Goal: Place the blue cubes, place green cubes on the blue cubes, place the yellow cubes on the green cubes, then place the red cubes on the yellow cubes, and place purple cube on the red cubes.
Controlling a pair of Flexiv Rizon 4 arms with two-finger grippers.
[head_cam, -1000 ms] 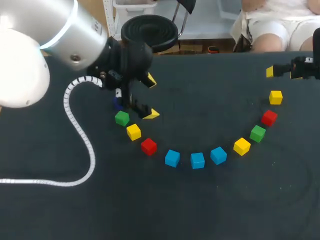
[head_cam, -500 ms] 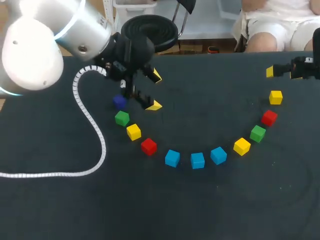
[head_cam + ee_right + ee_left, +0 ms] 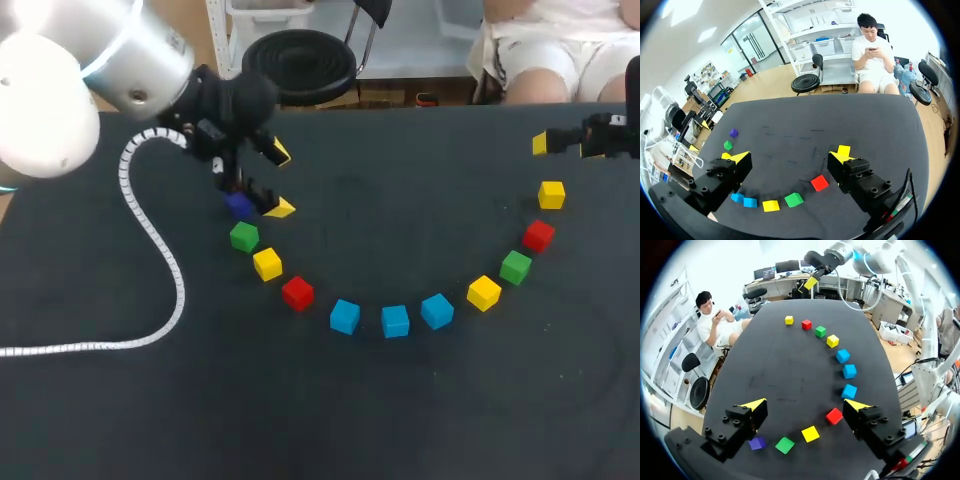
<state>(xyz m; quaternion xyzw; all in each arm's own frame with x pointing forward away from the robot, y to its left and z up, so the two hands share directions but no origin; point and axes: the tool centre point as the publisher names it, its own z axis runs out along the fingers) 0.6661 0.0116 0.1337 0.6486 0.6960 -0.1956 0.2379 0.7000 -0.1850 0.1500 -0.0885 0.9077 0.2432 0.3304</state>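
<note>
The left end effector (image 3: 278, 180) hangs released, its fingers spread wide with nothing between them, over the left end of the arc of cubes. The purple cube (image 3: 238, 204) rests on the desk (image 3: 400, 420) just beside one finger. In the left wrist view it lies under that finger rather than in the gap, so no grasp is in place. Next along the arc, close to the purple one, sits a green cube (image 3: 243, 237), which leaves little room for a finger to come down on that side. The far side of the purple cube is open desk. The three blue cubes (image 3: 395, 321) lie side by side at the bottom of the arc, most likely as the base row. No cube is stacked on another, so the building looks hardly begun. Since purple goes on last, the other colours seem the more pressing.

The right end effector (image 3: 585, 143) is likewise released and empty, parked near the desk's far right edge, just beyond the arc's last yellow cube (image 3: 551, 194). Inside the arc the desk is bare and gives both arms free passage. The left arm's white cable (image 3: 178, 290) trails over the desk's left part, well apart from the cubes.
</note>
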